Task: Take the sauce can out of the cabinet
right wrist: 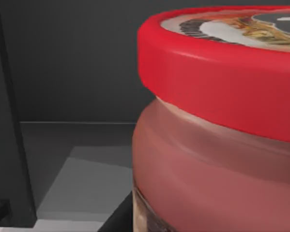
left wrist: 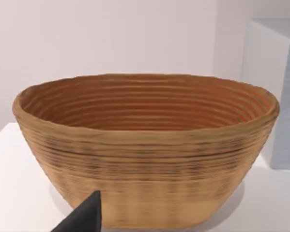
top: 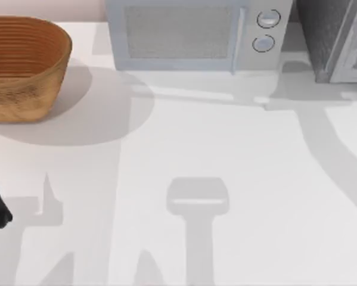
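Sauce can (right wrist: pixel 217 125) inside the dark cabinet (top: pixel 336 39) at the bench's (top: pixel 226 155) far right corner, seen very close from the right wrist. Right hand's fingers: cannot tell whether apart or clamped on the can. Left hand (left wrist: pixel 82 217) parked near the bench's left edge, facing the basket (left wrist: pixel 145 150) at the far left corner; one dark fingertip visible, state not readable.

Likely risks: can tipping or catching on the cabinet's frame if drawn out crooked; slipping on a shallow grip.

From above: microwave (top: pixel 190 33) along the far edge, cabinet's outside. From the right wrist: cabinet's interior and the can.
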